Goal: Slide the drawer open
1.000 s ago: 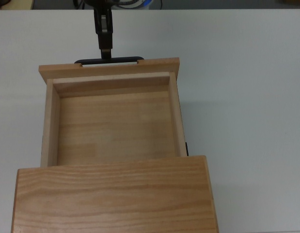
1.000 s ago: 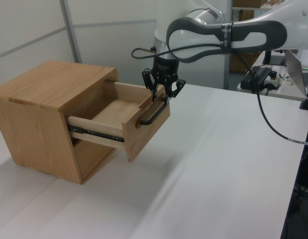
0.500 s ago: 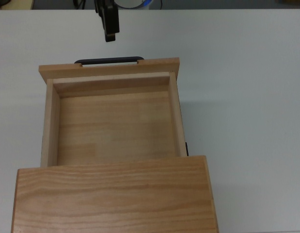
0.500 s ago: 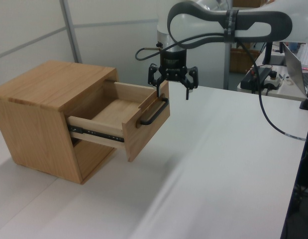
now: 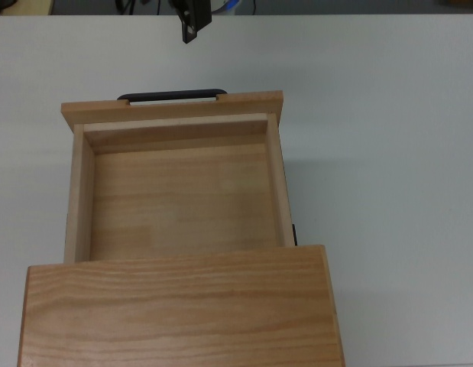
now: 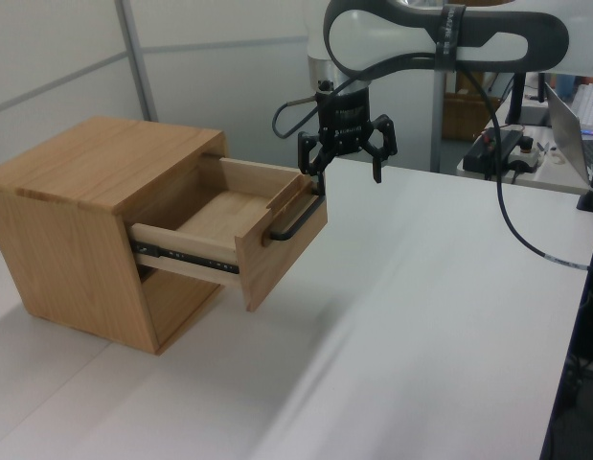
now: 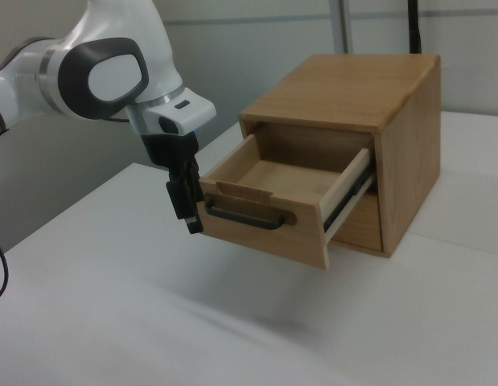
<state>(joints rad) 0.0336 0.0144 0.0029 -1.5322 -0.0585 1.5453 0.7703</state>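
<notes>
Wooden drawer (image 6: 240, 233) just beside spread tool (image 6: 348, 163)

Light wooden drawer (image 6: 240, 240) (black handle (image 7: 242, 215))

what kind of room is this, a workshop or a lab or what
Most likely a robotics lab: a robot arm works over a bare white table holding only a wooden cabinet, with cables and electronics on a bench behind.
</notes>
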